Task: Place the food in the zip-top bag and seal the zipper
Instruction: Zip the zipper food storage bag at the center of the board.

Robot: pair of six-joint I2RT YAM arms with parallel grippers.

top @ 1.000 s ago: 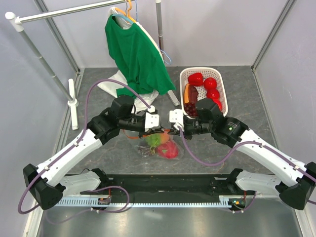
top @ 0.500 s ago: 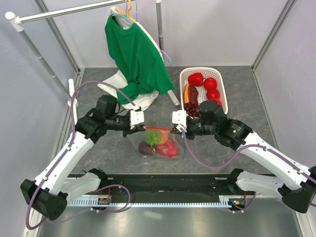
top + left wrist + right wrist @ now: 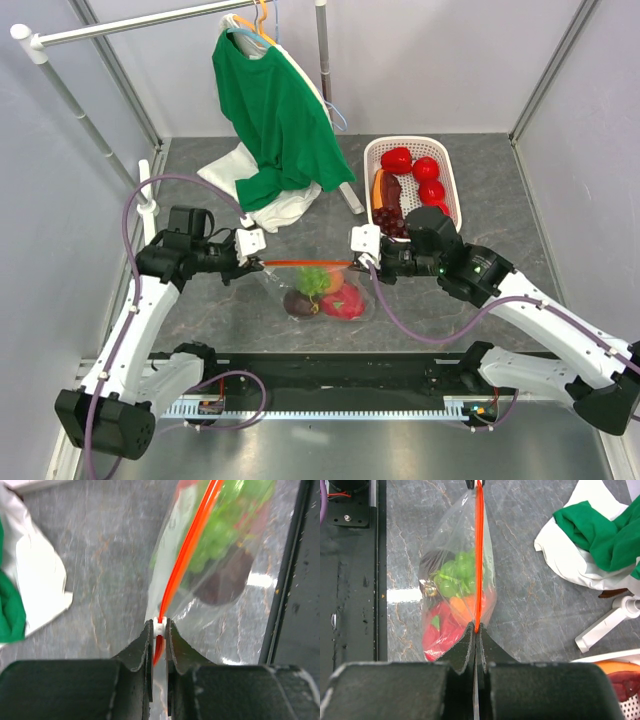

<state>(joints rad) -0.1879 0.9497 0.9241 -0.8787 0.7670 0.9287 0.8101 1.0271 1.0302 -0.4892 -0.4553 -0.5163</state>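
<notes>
Nearest the arm bases, the zip-top bag (image 3: 345, 310) is seen sagging onto the tabletop (image 3: 220, 320), with the food (image 3: 454, 577) (green grapes, pink dragon fruit, a dark piece) already inside. Above it, the zipper (image 3: 310, 262) is stretched taut between both tools. The left tool (image 3: 159, 626) is narrowed onto the white slider (image 3: 159, 624), and the right tool (image 3: 475, 629) is clamped on the strip's other end. Sealing is judged to be in hand. Next, a release of the slider by the left tool is called for. Farther back, a white basket (image 3: 452, 180) is noted.
</notes>
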